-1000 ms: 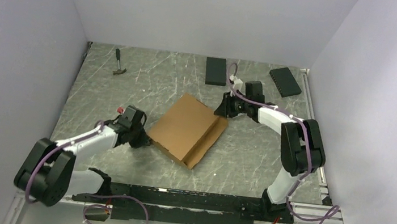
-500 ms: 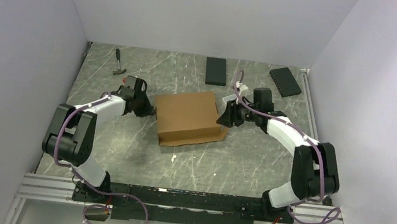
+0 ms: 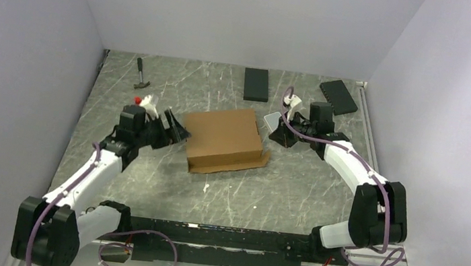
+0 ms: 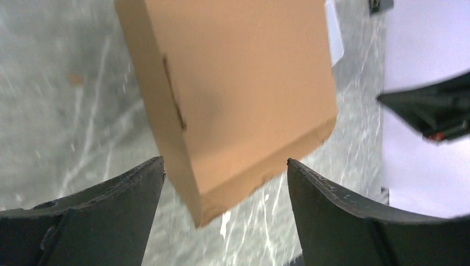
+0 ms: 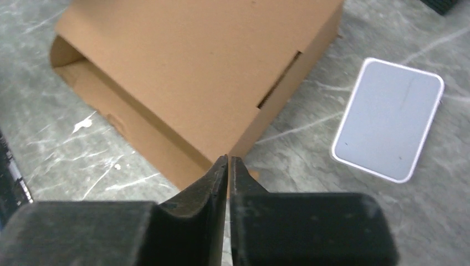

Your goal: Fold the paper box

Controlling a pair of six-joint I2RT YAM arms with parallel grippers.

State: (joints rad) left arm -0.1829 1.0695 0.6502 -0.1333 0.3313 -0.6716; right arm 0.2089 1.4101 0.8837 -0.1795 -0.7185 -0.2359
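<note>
The paper box (image 3: 225,138) lies in the middle of the tabletop (image 3: 294,188), and it may slide or pop apart because the left claw (image 4: 224,160) is spread wide beside it and the right claw (image 5: 228,159) is pinched together at its corner.

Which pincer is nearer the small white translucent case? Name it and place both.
Right. The right pincer is just beside the small white translucent case, at one corner of the brown cardboard box. The left pincer is beyond the box, at its opposite side.
</note>
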